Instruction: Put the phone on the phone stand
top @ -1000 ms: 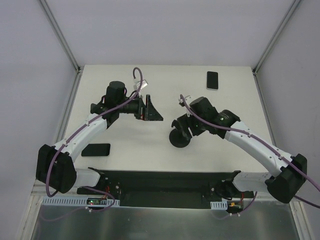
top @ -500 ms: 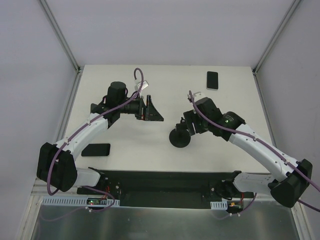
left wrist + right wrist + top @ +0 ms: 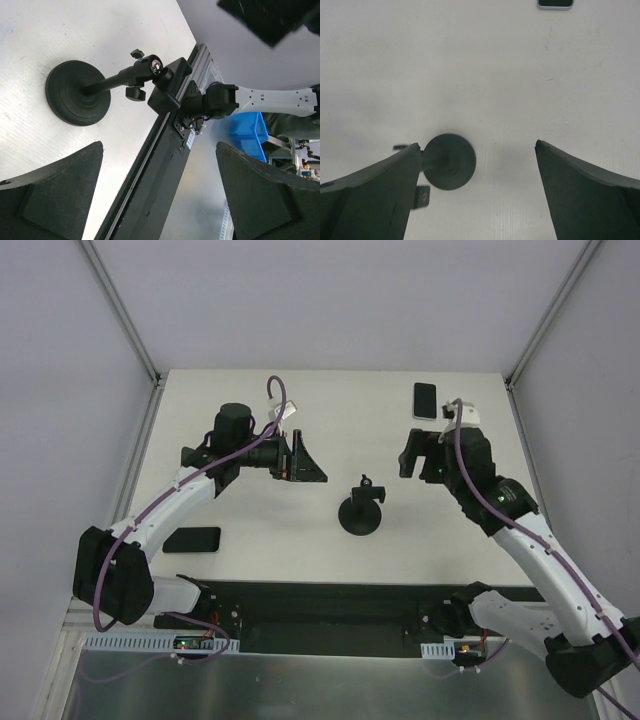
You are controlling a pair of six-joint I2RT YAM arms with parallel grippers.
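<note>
Top external view gives us the white table [image 3: 240, 400] with the phone stand [image 3: 360, 512] standing near its middle, round base down and a stem rising to a small head. We see a phone [image 3: 425, 400] lying flat at the far edge toward the right corner, well apart from the stand. A second phone [image 3: 192, 539] lies flat near the front left, just beside our left arm. Neither is on the stand. Our left gripper [image 3: 305, 462] hangs left of the stand and farther back, its fingers spread with nothing between them. Our right gripper [image 3: 418, 458] sits right of the stand, between it and the far phone, touching neither. Left wrist view shows two dark fingers [image 3: 55, 195] wide apart at the bottom corners. Between them the stand [image 3: 80, 92] sits on the table, its stem slanting to a ball joint with a small knob. Beyond the table edge we make out a black rail [image 3: 150, 190] and a blue bin [image 3: 247, 137]. Right wrist view looks straight down: its fingers [image 3: 370, 195] are likewise apart and hold nothing. The stand's round base [image 3: 449, 161] lies just beside the finger on the picture's left, and the far phone [image 3: 555, 4] is cut off by the top edge.
</note>
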